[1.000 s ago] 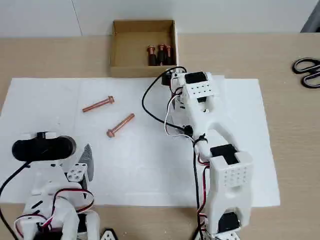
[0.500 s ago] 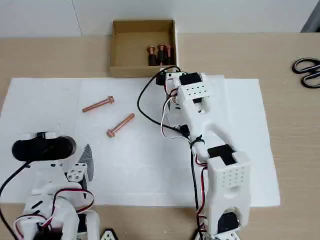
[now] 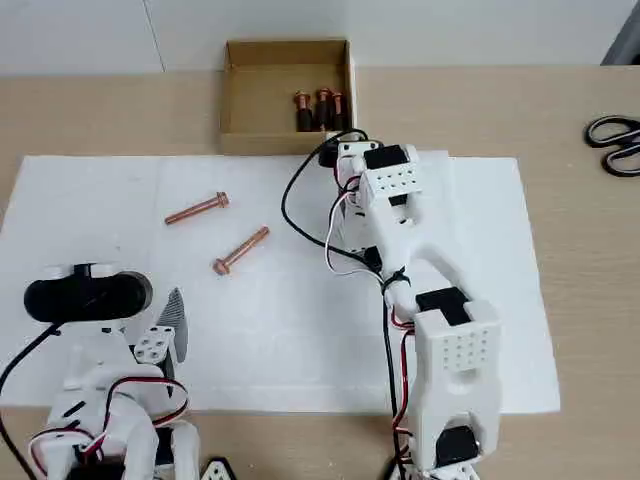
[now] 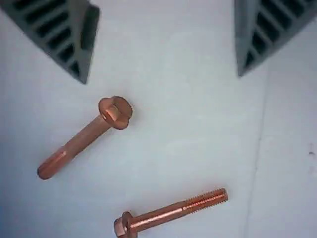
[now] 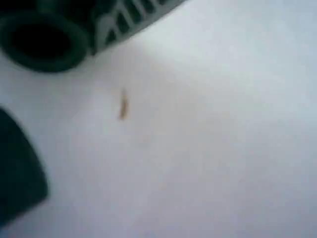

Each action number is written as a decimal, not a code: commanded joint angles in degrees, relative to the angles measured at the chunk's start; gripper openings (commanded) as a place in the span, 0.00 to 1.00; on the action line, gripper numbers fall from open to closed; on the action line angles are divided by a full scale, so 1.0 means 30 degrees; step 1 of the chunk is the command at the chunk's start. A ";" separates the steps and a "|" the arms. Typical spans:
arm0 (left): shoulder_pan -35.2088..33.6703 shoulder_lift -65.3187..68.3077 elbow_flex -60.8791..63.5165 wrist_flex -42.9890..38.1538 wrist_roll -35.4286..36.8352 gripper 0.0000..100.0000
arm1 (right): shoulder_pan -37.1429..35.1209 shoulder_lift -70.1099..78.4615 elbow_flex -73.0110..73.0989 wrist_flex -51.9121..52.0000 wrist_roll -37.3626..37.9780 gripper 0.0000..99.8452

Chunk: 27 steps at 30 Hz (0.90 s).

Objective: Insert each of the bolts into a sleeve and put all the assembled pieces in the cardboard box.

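Bolts (image 3: 197,209) loose on white sheet (image 3: 260,320), assembled pieces (image 3: 321,110) in cardboard box (image 3: 250,95)

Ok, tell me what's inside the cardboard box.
Three copper-headed bolts, each in a dark sleeve, cluster by the right wall of the cardboard box in the high view; the remaining floor is bare. The sleeves cover the shanks.

Wooden table (image 3: 100,110), white paper sheet (image 3: 80,200)

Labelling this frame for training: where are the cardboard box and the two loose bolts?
cardboard box (image 3: 262,100), high view, bare floor inside.
bolt nearer the box (image 3: 196,210), high view, middle of shank.
bolt farther from the box (image 3: 243,249), high view, middle of shank.
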<state>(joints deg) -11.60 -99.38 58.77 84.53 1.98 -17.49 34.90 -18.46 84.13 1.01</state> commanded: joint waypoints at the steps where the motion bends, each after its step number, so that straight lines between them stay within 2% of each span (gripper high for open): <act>1: -0.0117 -0.0029 -0.0044 -0.0410 -0.0147 0.18 | -0.0190 0.0396 -0.0234 -0.0132 0.0205 0.06; 4: -0.0117 0.0059 -0.0249 -0.0410 -0.0147 0.18 | -0.0132 -0.0308 -0.0234 -0.0044 0.0234 0.00; 9: -0.0088 0.0176 -0.1568 -0.0205 -0.0674 0.19 | -0.0132 -0.2974 -0.0234 0.0864 0.0615 0.00; 12: -0.0088 0.1905 -0.2564 -0.0205 -0.1407 0.18 | -0.0103 -0.4703 -0.0234 0.1451 0.0967 0.00; 17: -0.0029 0.7971 -0.6432 -0.0234 -0.1612 0.18 | 0.0337 -0.6667 -0.0234 0.2154 0.1172 0.00; 20: 0.0381 1.2337 -0.8982 -0.0264 -0.3985 0.18 | 0.0659 -0.7282 -0.0176 0.2418 0.1172 0.00; 24: 0.1260 1.8462 -1.1824 -0.0352 -0.8498 0.18 | 0.0952 -0.7634 -0.0176 0.3033 0.1172 0.00; 27: 0.1407 2.2916 -1.3905 -0.1319 -0.9201 0.18 | 0.1128 -0.7810 -0.0147 0.3297 0.1172 0.00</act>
<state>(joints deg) -7.74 -43.03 24.04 83.74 -22.64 -14.77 15.74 -18.46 93.36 3.91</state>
